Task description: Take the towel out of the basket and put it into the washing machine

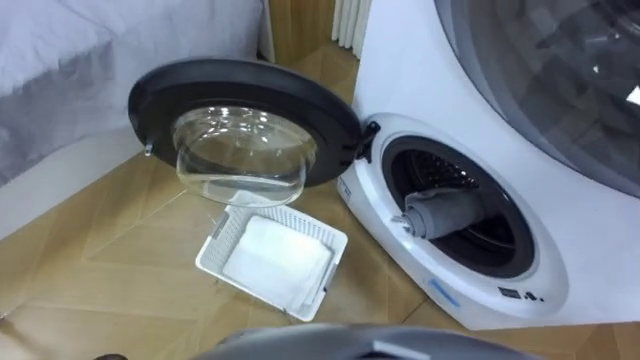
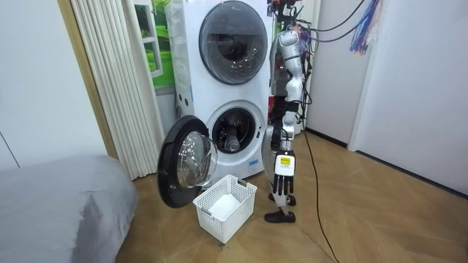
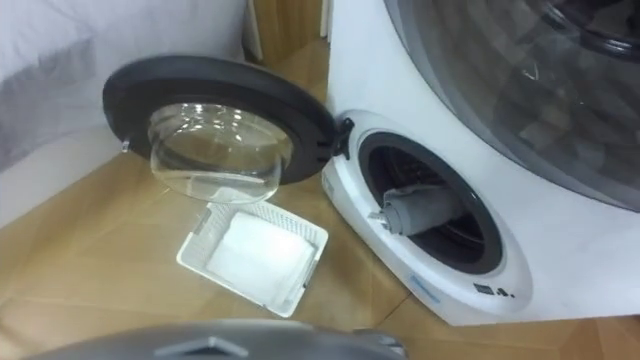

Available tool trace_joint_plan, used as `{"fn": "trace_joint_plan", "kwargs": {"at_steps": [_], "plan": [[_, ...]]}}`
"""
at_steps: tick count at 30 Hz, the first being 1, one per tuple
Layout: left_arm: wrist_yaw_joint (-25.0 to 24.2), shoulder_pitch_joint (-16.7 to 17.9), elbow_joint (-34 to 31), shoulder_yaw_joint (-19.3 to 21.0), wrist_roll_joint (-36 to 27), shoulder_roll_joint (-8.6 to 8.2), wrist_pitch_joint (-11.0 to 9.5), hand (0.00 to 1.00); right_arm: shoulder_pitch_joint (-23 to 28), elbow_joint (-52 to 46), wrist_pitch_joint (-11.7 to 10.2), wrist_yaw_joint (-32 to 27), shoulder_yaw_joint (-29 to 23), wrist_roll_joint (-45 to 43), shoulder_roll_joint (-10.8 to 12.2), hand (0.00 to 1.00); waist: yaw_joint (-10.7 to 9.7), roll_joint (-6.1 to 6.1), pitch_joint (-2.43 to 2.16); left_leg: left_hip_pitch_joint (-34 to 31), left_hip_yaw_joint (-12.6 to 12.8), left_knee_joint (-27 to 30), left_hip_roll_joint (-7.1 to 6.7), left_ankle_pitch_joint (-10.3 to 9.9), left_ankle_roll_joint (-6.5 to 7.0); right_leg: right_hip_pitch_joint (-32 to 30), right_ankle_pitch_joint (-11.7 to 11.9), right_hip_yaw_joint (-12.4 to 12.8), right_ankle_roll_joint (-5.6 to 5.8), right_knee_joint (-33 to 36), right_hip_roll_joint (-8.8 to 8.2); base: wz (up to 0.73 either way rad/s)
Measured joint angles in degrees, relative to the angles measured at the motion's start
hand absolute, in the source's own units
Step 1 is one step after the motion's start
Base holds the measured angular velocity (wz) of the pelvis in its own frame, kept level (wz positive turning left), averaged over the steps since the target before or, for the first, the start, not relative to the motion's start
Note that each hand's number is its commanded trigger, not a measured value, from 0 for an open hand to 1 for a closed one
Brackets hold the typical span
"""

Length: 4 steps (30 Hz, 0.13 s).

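A grey rolled towel (image 1: 445, 212) lies in the mouth of the lower washing machine's (image 1: 560, 270) drum, its end poking towards the opening's rim. The round door (image 1: 240, 110) stands swung wide open to the left, its glass bowl facing sideways. In the room view I stand at the machine's (image 2: 219, 88) right corner, close to the open drum (image 2: 232, 133). My right hand (image 2: 271, 139) and left hand (image 2: 287, 130) hang low, too small to read.
A white slatted basket (image 1: 215, 255) sits on the wooden floor below the door, white inside. A second machine (image 2: 232, 33) is stacked on top. A grey bed (image 2: 58, 204) lies to the left, with white curtains (image 2: 117, 80) behind the door.
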Motion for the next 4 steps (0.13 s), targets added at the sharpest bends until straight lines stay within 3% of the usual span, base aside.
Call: {"fn": "trace_joint_plan", "kwargs": {"at_steps": [4], "plan": [[-0.87, -0.2, 0.19, 0.4, 0.31, -0.72, 1.72, 0.0, -0.62, -0.17, 1.08, -0.03, -0.04, -0.01, 0.16, 0.0, 0.04, -0.13, 0.08, 0.33, 0.1, 0.19, 0.01, 0.0, -0.01, 0.38, 0.0, 0.09, -0.01, -0.16, 0.04, 0.0]]}}
